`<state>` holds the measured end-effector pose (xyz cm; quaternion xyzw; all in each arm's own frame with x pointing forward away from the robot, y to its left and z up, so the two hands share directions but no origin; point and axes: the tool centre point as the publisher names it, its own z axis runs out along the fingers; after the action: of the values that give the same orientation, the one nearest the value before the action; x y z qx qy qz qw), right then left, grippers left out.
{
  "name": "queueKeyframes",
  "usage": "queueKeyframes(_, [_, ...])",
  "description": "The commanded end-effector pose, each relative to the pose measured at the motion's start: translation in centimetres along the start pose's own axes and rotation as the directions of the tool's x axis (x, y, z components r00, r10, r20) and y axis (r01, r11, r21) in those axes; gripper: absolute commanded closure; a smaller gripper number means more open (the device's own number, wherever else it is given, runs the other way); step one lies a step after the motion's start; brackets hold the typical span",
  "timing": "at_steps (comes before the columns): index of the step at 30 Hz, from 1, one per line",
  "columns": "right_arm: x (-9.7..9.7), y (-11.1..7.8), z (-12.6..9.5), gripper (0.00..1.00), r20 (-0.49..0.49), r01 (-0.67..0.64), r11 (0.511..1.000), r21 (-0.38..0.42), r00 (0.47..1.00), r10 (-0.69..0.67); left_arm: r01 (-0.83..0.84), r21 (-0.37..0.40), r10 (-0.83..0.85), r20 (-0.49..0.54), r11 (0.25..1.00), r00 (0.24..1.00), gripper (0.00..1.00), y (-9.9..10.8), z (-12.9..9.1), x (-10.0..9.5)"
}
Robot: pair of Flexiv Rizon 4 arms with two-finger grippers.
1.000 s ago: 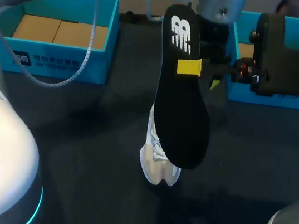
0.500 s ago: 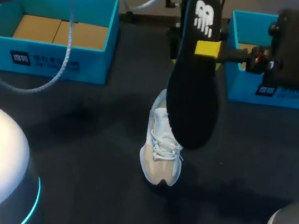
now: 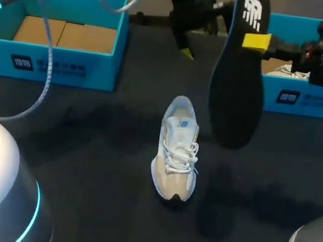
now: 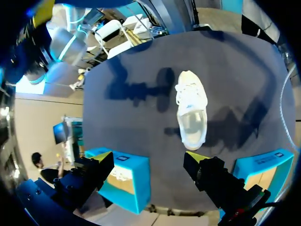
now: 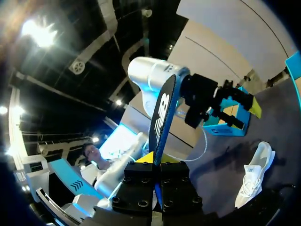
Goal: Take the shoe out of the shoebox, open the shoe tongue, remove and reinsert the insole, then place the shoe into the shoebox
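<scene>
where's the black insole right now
In the head view the black insole hangs right of centre, pinched by the right gripper, between the white lace-up sneaker and the right blue shoebox.

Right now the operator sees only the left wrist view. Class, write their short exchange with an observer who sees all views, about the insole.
Operator: Where is the insole?
Observer: Out of the shoe; the right gripper is shut on the black insole near its logo end.
Operator: How does it hang?
Observer: Upright, wide end down, held above the table beside the shoe, toward the right arm's side.
</scene>
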<state>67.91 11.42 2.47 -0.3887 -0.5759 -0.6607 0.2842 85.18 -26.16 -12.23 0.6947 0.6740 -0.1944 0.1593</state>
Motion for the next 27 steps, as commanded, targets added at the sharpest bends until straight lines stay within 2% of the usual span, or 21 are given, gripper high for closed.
queueKeyframes(1, [-1.1,0.6,-0.9,1.00,-0.010,-0.070,0.998,0.002,0.997,0.070,-0.023,-0.020,0.027,0.261,1.000,0.965,0.00,-0.4,-2.4,0.3])
queueKeyframes(7, [-2.7,1.5,-1.7,1.00,0.018,-0.198,0.980,-0.026,0.980,0.199,-0.066,-0.107,0.100,0.356,0.992,0.929,0.00,-0.9,-4.8,-0.4])
queueKeyframes(13, [-4.2,1.8,-1.3,1.00,0.034,-0.294,0.955,-0.046,0.955,0.295,-0.113,-0.113,0.152,0.454,0.987,0.878,0.00,-1.2,-6.6,-0.5])
queueKeyframes(15, [-4.2,1.8,-1.3,1.00,0.034,-0.294,0.955,-0.046,0.955,0.295,-0.152,-0.098,0.180,0.448,0.984,0.876,0.00,-1.2,-7.2,-0.3])
queueKeyframes(27, [-4.2,1.8,-1.3,1.00,0.034,-0.294,0.955,-0.046,0.955,0.295,-0.152,-0.098,0.180,0.448,0.984,0.876,0.00,-1.2,-7.2,-0.3])
